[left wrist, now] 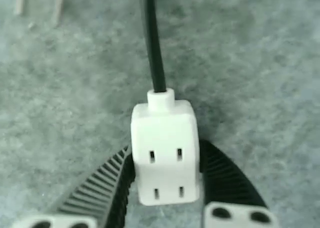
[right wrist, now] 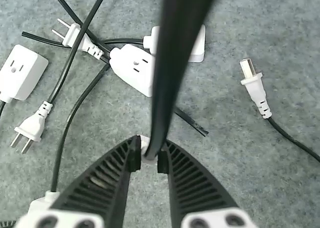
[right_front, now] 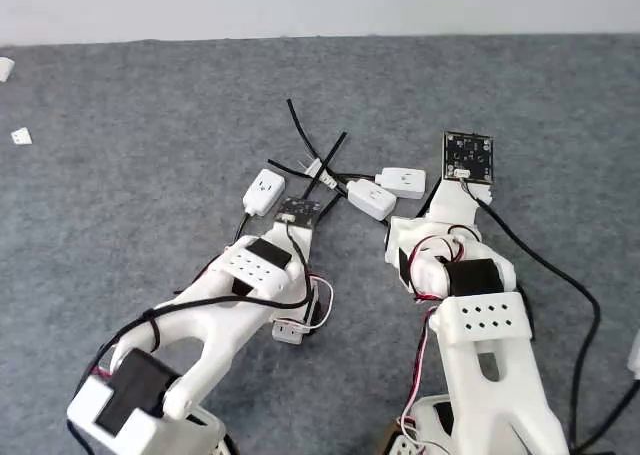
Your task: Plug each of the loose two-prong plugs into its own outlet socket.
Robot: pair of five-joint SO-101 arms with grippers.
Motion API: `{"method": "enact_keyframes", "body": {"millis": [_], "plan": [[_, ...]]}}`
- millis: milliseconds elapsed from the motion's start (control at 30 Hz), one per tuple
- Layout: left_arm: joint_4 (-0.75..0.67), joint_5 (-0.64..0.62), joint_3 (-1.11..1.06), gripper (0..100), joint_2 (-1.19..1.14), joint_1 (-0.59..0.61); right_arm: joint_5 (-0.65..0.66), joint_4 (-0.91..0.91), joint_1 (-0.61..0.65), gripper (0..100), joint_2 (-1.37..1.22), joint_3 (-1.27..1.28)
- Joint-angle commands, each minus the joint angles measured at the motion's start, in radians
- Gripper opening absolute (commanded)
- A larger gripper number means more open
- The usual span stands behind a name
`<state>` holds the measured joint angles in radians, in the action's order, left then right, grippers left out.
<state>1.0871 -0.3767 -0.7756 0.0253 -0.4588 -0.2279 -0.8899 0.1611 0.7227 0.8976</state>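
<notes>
Left end effector (left wrist: 165, 165): my fingers are closing on both sides of a white socket block (left wrist: 164, 148). Its black cord (left wrist: 152, 42) runs away over the grey bench (left wrist: 260, 62).
Right end effector (right wrist: 148, 160): pinched together on a white cord end (right wrist: 146, 149). Its black lead (right wrist: 172, 62) rises toward my camera.
Free sockets: a lone socket (right_front: 264, 192) lies mid-bench. A second socket (right_front: 371, 198) and a third socket (right_front: 403, 181) lie just beside each other at its 3 o'clock.
Loose plugs: a crossed-cord plug (right_front: 316, 167) sits at the lone socket's 2 o'clock. A far plug (right wrist: 252, 85) lies by itself.
</notes>
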Motion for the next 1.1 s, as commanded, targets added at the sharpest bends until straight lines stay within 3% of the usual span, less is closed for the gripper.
{"method": "enact_keyframes", "body": {"millis": [0, 367, 633, 867, 1067], "plan": [[0.002, 0.040, 0.082, 0, -0.040, -0.003, 0.015, 0.008, -0.004, 0.8, 0.042, -0.054], [0.034, -0.195, 0.349, 1, -0.233, -0.002, 0.046, -0.042, -0.065, 0.8, 0.044, -0.106], [0.255, -0.218, 0.705, 1, -0.476, 0.005, 0.048, -0.041, -0.059, 0.9, 0.044, -0.106], [0.307, -0.173, 0.641, 1, -0.186, -0.021, 0.049, -0.036, -0.059, 1.0, 0.044, -0.106], [0.245, -0.084, 0.478, 1, 0.000, -0.046, 0.049, -0.036, -0.059, 1.0, 0.044, -0.106]]}}
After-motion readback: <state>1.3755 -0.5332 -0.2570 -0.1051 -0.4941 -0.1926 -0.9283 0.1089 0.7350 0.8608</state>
